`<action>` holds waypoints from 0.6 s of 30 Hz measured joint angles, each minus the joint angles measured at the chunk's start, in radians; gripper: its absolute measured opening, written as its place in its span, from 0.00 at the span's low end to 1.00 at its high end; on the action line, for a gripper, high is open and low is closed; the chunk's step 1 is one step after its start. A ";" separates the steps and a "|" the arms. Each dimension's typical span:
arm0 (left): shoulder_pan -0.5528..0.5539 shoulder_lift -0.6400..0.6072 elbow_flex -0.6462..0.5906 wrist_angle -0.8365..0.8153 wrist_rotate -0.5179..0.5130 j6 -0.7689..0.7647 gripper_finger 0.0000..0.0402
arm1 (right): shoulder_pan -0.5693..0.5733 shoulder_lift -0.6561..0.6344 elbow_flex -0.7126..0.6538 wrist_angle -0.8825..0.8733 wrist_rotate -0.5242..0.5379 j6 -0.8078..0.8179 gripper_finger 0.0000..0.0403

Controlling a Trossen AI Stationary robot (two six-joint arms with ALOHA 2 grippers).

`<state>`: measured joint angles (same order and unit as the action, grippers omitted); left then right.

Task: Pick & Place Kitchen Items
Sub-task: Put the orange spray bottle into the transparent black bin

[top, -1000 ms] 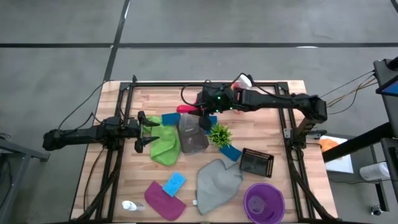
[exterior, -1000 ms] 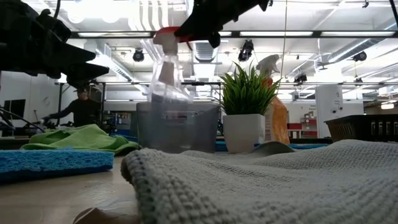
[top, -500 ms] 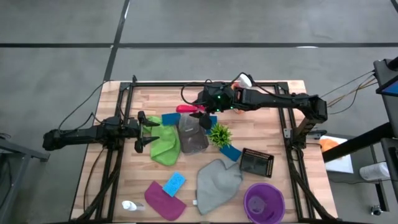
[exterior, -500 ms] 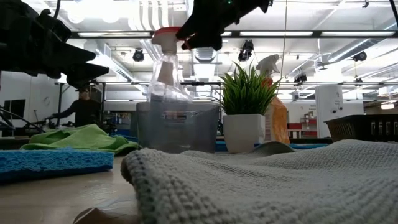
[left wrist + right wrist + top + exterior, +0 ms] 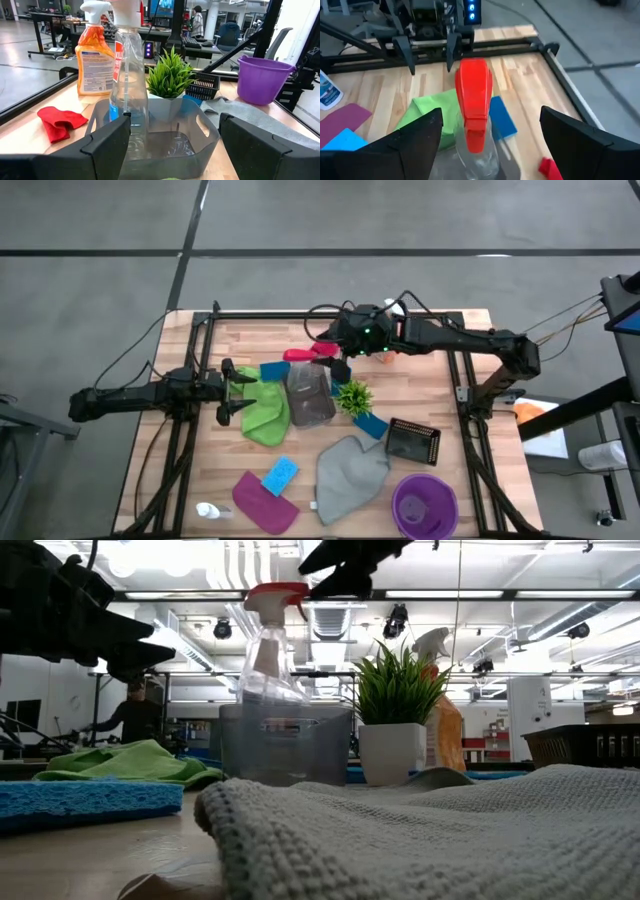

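A clear spray bottle with a red trigger head (image 5: 300, 357) (image 5: 474, 100) stands upright in a grey bin (image 5: 310, 402) (image 5: 200, 135) at the table's middle. My right gripper (image 5: 335, 358) (image 5: 490, 120) hovers open just above and beside the red head, its fingers on either side without touching. My left gripper (image 5: 226, 390) waits open at the table's left, by the green cloth (image 5: 265, 412), facing the bin. An orange spray bottle (image 5: 95, 55) stands by the far edge.
A small green plant (image 5: 354, 395) stands right of the bin. Blue sponges (image 5: 280, 474) (image 5: 275, 370), a grey cloth (image 5: 350, 475), a magenta cloth (image 5: 262, 500), a black basket (image 5: 413, 442) and a purple bucket (image 5: 424, 505) lie toward the near side. A red cloth (image 5: 60, 122) lies near the orange bottle.
My right gripper has opened and let go of the clear bottle's red trigger head, then risen and drawn back a little toward the table's right and far side. The bottle stays upright in the grey bin.
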<state>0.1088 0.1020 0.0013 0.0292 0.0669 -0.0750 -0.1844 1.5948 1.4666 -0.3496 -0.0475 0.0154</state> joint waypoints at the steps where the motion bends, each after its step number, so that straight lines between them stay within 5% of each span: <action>1: 0.000 0.000 0.000 0.000 0.000 0.000 0.77 | 0.000 -0.014 0.000 0.000 0.004 -0.013 0.82; 5: 0.000 0.000 0.000 0.000 0.000 0.000 0.77 | -0.001 -0.058 -0.021 0.068 0.029 -0.058 0.82; 11: 0.000 -0.001 0.000 0.000 0.000 0.004 0.77 | -0.016 -0.106 -0.232 0.346 0.057 -0.057 0.82; 18: 0.000 0.000 0.000 0.000 0.000 0.004 0.77 | -0.093 -0.214 -0.303 0.213 0.156 0.010 0.82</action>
<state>0.1089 0.1017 0.0013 0.0288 0.0673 -0.0712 -0.2771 1.3806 1.1638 -0.1367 0.1082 0.0255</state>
